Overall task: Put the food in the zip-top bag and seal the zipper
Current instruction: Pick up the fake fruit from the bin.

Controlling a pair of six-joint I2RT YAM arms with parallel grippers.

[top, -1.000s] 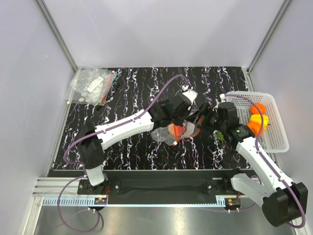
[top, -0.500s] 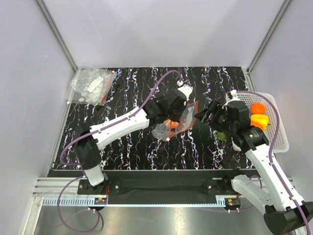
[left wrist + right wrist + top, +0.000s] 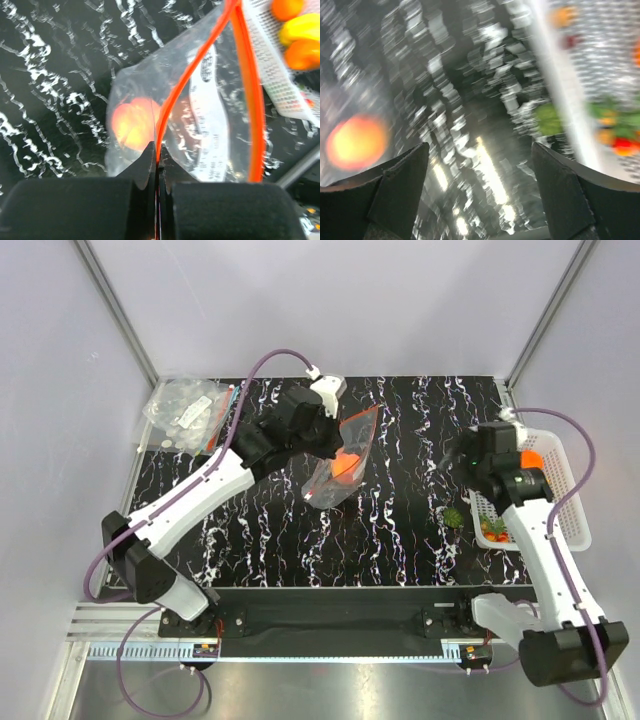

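My left gripper [image 3: 333, 443] is shut on the red-orange zipper [image 3: 186, 80] of the clear zip-top bag [image 3: 328, 482] and holds it above the table at the back middle. The bag's mouth gapes, with the zipper [image 3: 362, 414] in two separate strips. One orange-peach food ball [image 3: 134, 125] lies inside the bag [image 3: 220, 125], next to a white label [image 3: 209, 100]. My right gripper [image 3: 458, 452] is open and empty beside the white basket [image 3: 560, 502]. More round food, orange [image 3: 287, 6] and yellow [image 3: 300, 29], sits in that basket. The right wrist view is blurred; the ball [image 3: 356, 141] shows at its left.
A green leafy toy [image 3: 455, 516] lies on the black marbled table just left of the basket, with small red and green pieces [image 3: 493, 528] inside the basket's near end. A pile of spare clear bags [image 3: 190, 412] rests at the back left corner.
My left gripper has carried the bag up and toward the back left. My right gripper has pulled away from the bag to the right, toward the basket.
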